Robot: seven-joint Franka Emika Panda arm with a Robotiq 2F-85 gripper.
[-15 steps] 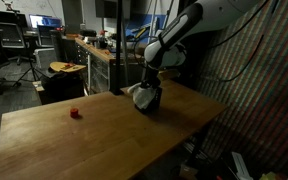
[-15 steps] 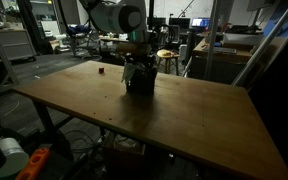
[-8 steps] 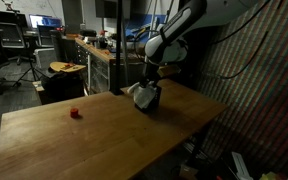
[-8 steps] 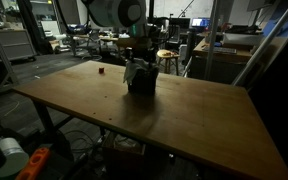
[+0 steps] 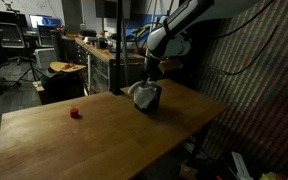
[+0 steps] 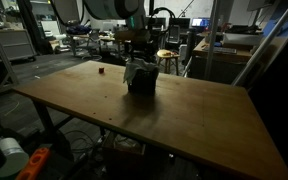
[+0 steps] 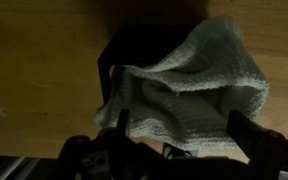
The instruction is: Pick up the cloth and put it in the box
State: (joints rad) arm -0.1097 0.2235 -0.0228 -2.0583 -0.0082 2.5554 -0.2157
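Cloth (image 7: 189, 90) one, box (image 7: 134, 48) one, red object (image 5: 75, 113) one

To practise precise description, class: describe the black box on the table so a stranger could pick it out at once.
Start at the large wooden table. Beneath the robot arm stands the box, a small black cube with the cloth, pale and bunched, stuffed in its top and hanging over the side. The small red object lies well apart and is far smaller.
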